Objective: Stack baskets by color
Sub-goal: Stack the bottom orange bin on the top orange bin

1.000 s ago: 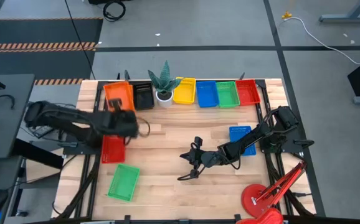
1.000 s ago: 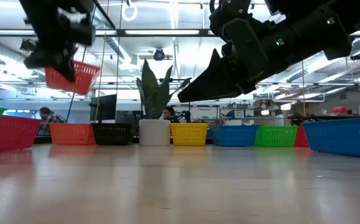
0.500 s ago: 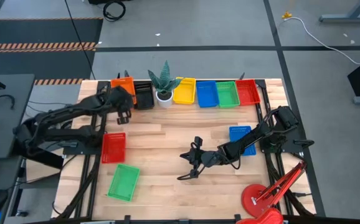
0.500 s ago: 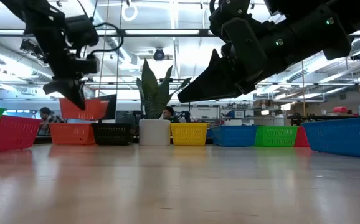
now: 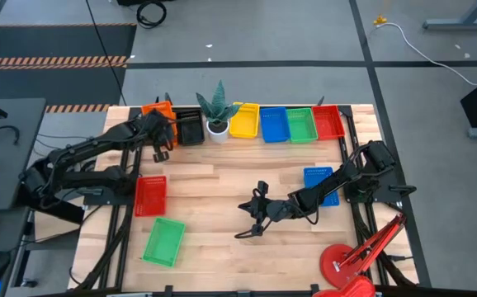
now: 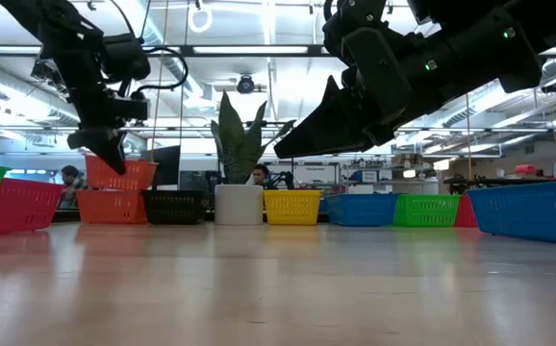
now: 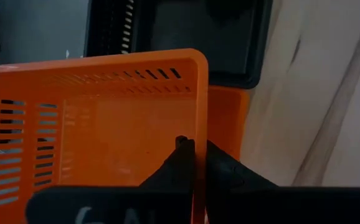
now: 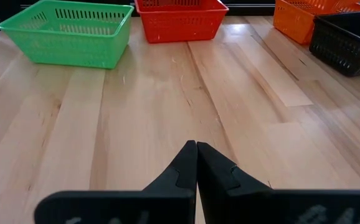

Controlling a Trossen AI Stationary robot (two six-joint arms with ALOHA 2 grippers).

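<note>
The left gripper [image 5: 160, 142] pinches the side wall of an orange basket [image 7: 99, 124] between its narrow fingers at the far left corner of the desk [image 5: 222, 194], holding it low over a second orange basket [image 6: 111, 205] that sits in the back row. In the left wrist view the lower orange rim shows just beyond and beneath the held one, with their long axes roughly in line and the held basket set slightly off to one side. In the low view it sits only partly nested, above the lower basket's rim. The coming move seems to turn on that small offset: the held basket must drop squarely into its twin.

A black basket [image 5: 190, 128] stands just beside the orange pair, leaving little spare room on that side, and the desk's edge lies close on the other. The plant pot [image 5: 217, 125] follows, then yellow [image 5: 245, 120], blue [image 5: 273, 124], green [image 5: 301, 124] and red [image 5: 328, 121] baskets.

The right gripper [image 5: 251, 226], fingers pressed together and empty, hangs over bare wood mid-desk, well apart from the loose red basket [image 5: 150, 195], green basket [image 5: 164, 242] and blue basket [image 5: 317, 176]
</note>
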